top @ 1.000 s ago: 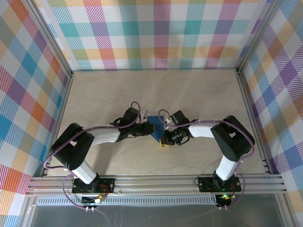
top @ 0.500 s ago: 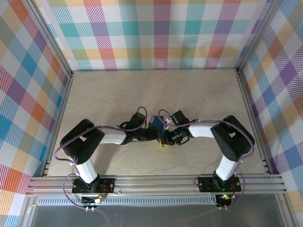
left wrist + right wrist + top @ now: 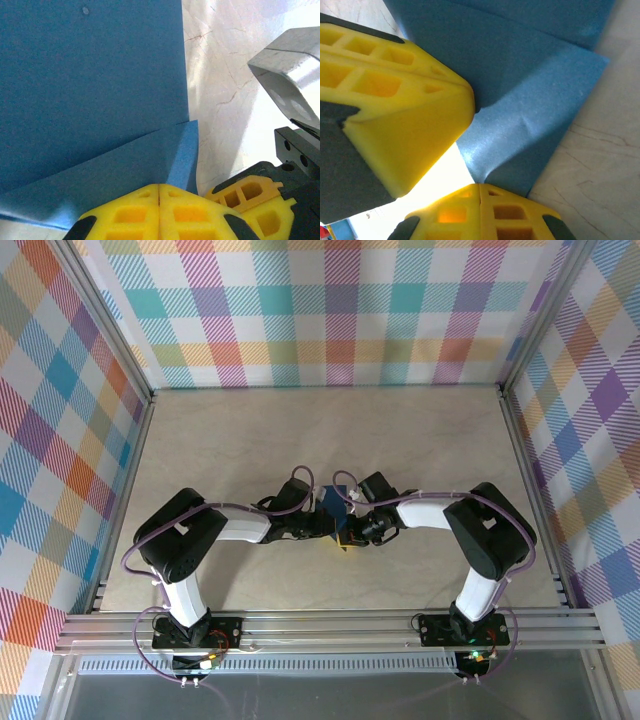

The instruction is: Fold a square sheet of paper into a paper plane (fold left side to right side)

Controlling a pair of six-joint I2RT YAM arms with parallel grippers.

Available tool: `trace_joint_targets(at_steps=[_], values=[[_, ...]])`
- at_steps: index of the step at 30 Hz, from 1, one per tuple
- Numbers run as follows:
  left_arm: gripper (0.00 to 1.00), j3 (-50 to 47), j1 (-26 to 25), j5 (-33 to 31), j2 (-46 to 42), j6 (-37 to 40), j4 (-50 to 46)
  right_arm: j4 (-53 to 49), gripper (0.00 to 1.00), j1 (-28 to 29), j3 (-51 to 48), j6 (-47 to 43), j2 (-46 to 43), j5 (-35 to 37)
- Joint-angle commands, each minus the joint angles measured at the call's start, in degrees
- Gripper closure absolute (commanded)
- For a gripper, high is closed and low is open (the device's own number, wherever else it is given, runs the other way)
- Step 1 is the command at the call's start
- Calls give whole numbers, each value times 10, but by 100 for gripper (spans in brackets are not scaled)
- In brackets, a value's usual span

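The square sheet of paper (image 3: 333, 502) is dark blue and partly folded, lying at the table's middle between both arms. In the left wrist view the sheet of paper (image 3: 90, 90) has a flap rising to my left gripper (image 3: 159, 186), whose yellow jaws are shut over the flap. My right gripper (image 3: 479, 185) is shut on a bent corner of the paper (image 3: 530, 115). Seen from above, the left gripper (image 3: 333, 530) and right gripper (image 3: 349, 533) nearly touch at the paper's near edge. The left one's yellow fingers (image 3: 395, 100) loom at upper left in the right wrist view.
The beige marble-look table (image 3: 420, 450) is boxed in by checkered walls and aluminium rails (image 3: 330, 625) along the near edge. Both arms reach inward, elbows out to the sides. In the left wrist view, the right gripper's yellow fingers (image 3: 250, 197) sit close by on the right.
The left arm has pushed its gripper to the right, coming down over the paper. Less blue shows from above. The right gripper has held its place.
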Motion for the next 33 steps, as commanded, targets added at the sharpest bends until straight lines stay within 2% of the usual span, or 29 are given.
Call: trace_joint_targets(at_steps=[1, 14, 33], values=[[91, 17, -1, -37, 16, -5, -33, -100, 100, 7, -32, -19, 56, 129], [92, 23, 39, -46, 38, -9, -76, -116, 100, 7, -31, -21, 55, 140], [92, 59, 171, -42, 58, 70, -128, -116, 100, 7, -37, -16, 45, 144]])
